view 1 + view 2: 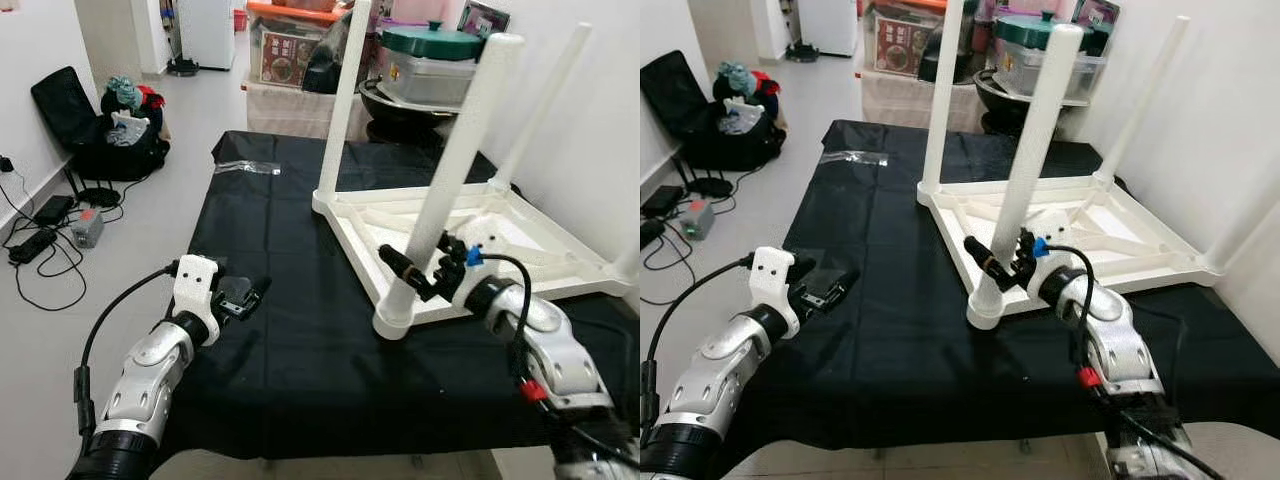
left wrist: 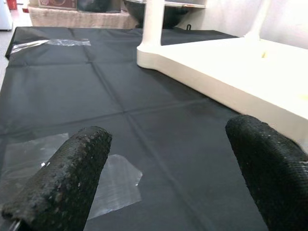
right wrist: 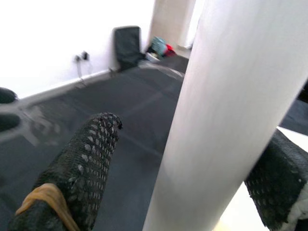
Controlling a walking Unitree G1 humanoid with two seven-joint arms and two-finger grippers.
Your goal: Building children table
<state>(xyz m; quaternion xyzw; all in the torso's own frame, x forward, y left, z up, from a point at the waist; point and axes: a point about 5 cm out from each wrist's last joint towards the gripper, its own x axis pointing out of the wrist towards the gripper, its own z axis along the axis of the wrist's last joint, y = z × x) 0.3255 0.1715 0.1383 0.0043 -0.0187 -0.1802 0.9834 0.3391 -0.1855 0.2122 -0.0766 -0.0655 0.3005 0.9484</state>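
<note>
A white plastic children's table (image 1: 520,262) lies upside down on the black cloth (image 1: 290,330), its legs pointing up. The nearest leg (image 1: 462,150) stands in the front corner socket (image 1: 393,320). My right gripper (image 1: 428,265) is open and straddles this leg low down. In the right wrist view the leg (image 3: 231,120) stands between the two fingers (image 3: 86,163), with a gap on one side. My left gripper (image 1: 245,293) hovers open over the cloth at the front left, apart from the table, its fingers (image 2: 67,178) holding nothing.
A clear plastic sheet (image 2: 115,183) lies on the cloth under the left gripper, and another clear bag (image 1: 247,168) near the far left edge. Boxes and a covered pot (image 1: 430,60) stand behind. An open black suitcase (image 1: 100,120) and cables (image 1: 40,240) are on the floor at left.
</note>
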